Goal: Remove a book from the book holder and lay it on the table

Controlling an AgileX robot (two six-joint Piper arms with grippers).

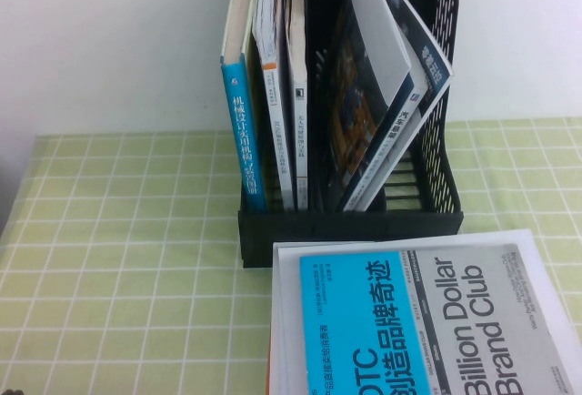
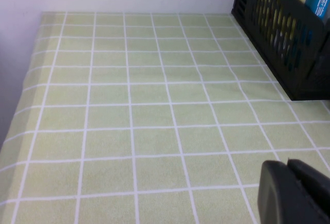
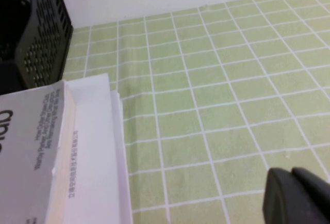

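The book [image 1: 418, 322], with its half-cyan, half-grey "Billion Dollar Brand Club" cover facing up, is seen lying flat at about 5 o'clock in the high view, just in front of the low front lip of the black book holder [image 1: 350, 231]. It is stacked on a white brochure [image 1: 400, 246] whose edges show around it, and both rest on the table [image 1: 118, 277] of yellow-green gridded cloth. In the holder, a thicker blue-spined book [image 1: 242, 131] and further upright volumes are kept at 11 o'clock, while leaning magazines [image 1: 391, 86] are held at 1 o'clock. The left gripper [image 2: 295, 193] is found above bare cloth beside the holder's perforated side wall; the right gripper [image 3: 296, 195] is placed over the cloth near the book's grey edge. Nothing is seen held by either, and how far the fingers are spread cannot be told.
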